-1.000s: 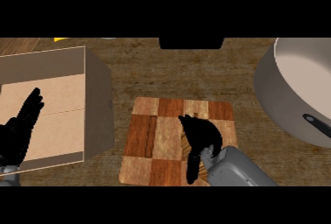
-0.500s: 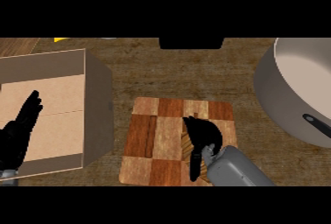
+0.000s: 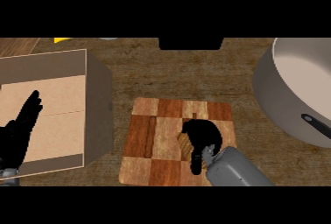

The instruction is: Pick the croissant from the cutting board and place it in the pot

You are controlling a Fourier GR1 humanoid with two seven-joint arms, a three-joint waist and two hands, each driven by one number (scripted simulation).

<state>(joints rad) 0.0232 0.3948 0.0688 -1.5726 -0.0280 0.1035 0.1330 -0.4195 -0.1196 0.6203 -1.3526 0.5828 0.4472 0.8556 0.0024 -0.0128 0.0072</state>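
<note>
Nearest, right forearm comes in from the lower edge, and the right hand (image 3: 202,139) sits over the middle of the cutting board (image 3: 149,131), fingers curled down w/ thumb trailing toward the wrist. Just beside the palm's left a sliver of ridged tan shows: prob. the croissant (image 3: 184,142), mostly hidden under the hand. So croissant is on the board, not in the pot yet. Hand reads as closed round it, curled from above so the pastry is cupped rather than pinched at one end; whether it's lifted off the wood can't be told.

Left hand (image 3: 19,133) is at the left edge, over the cardboard box (image 3: 61,94), fingers straight and up, holding nothing: resting, out of the way so the right arm has a free path.

Farther off, right side, the pot (image 3: 275,92) stands on the worktop (image 3: 187,72), well apart from the board, its black handle pointing at the near-right. Wide mouth faces up, so a carry up and rightward then a release over the rim should do.
</note>
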